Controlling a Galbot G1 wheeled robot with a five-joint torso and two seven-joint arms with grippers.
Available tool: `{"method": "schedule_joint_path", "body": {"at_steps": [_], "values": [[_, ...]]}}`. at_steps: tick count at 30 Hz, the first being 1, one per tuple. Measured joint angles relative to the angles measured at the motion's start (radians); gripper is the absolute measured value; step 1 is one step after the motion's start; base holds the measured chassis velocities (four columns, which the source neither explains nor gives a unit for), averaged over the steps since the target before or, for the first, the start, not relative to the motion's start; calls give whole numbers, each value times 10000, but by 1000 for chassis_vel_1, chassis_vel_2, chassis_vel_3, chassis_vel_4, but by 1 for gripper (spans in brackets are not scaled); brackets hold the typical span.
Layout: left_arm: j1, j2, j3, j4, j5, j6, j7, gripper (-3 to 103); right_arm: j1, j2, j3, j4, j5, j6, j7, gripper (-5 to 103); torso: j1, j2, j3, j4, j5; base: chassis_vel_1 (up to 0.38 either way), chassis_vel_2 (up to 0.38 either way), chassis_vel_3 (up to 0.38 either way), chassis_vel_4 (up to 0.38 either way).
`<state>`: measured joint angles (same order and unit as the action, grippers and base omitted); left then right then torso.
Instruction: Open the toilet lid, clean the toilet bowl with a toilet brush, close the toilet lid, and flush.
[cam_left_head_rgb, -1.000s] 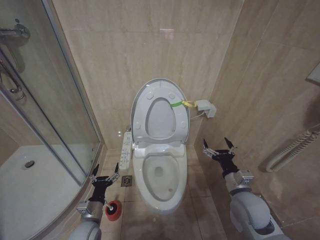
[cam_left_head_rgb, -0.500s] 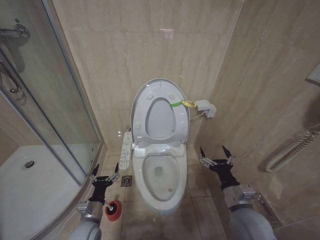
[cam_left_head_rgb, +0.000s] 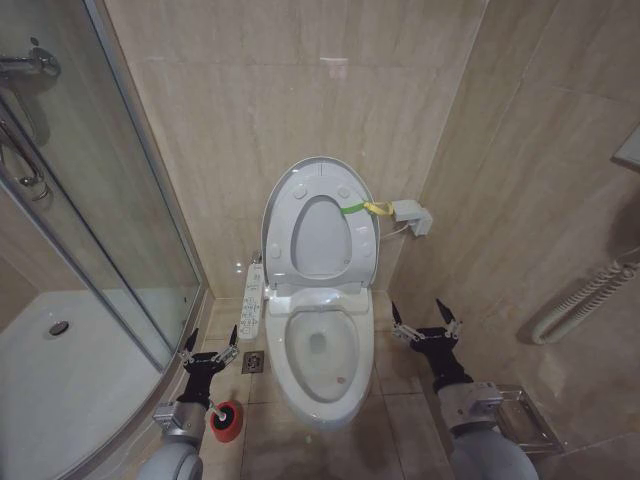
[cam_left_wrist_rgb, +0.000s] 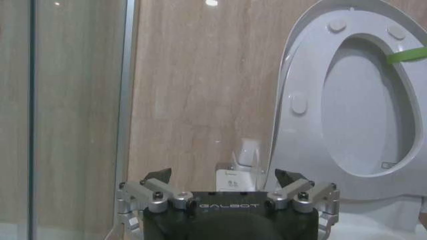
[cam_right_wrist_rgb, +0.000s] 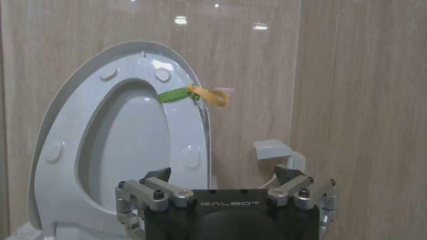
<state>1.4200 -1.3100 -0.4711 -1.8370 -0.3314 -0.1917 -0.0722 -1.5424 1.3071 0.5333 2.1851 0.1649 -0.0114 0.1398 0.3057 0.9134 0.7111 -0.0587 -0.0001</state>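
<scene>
The toilet lid (cam_left_head_rgb: 320, 235) stands upright against the back wall, with a green-and-yellow strap (cam_left_head_rgb: 362, 208) at its right rim. Below it the toilet bowl (cam_left_head_rgb: 320, 350) lies open, its water hole showing. The toilet brush (cam_left_head_rgb: 226, 420) sits in its red base on the floor left of the bowl. My left gripper (cam_left_head_rgb: 210, 350) hangs open just above and behind the brush, holding nothing. On the other side of the bowl my right gripper (cam_left_head_rgb: 425, 322) is open and empty. The wrist views show each gripper (cam_left_wrist_rgb: 223, 176) (cam_right_wrist_rgb: 227, 175) facing the raised lid (cam_left_wrist_rgb: 360, 110) (cam_right_wrist_rgb: 130, 145).
A glass shower enclosure (cam_left_head_rgb: 110, 200) and its white tray (cam_left_head_rgb: 60, 370) fill the left side. A white control panel (cam_left_head_rgb: 253, 300) and a floor drain (cam_left_head_rgb: 252, 360) lie between shower and toilet. A white wall box (cam_left_head_rgb: 410, 213) and a ribbed rail (cam_left_head_rgb: 585, 300) are on the right wall.
My right gripper has moved down and to the left, closer to the bowl's right side, still open. The left gripper, the brush and the lid have not moved.
</scene>
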Motion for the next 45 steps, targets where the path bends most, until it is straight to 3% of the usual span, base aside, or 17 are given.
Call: {"method": "schedule_joint_path", "body": {"at_steps": [12, 34, 45], "values": [[0, 0, 0, 0, 0, 0, 0, 100, 488, -458, 247, -645, 12, 183, -242, 100, 0, 0, 0, 1, 2, 0, 0, 0, 0], [0, 0, -1, 0, 0, 0, 0, 100, 295, -476, 414, -753, 234, 246, -573, 100, 0, 0, 0, 1, 1, 0, 0, 0, 0], [0, 0, 0, 0, 0, 0, 0, 100, 195, -548, 929, -864, 486, 216, -1232, 100, 0, 0, 0, 1, 1, 0, 0, 0, 0]]}}
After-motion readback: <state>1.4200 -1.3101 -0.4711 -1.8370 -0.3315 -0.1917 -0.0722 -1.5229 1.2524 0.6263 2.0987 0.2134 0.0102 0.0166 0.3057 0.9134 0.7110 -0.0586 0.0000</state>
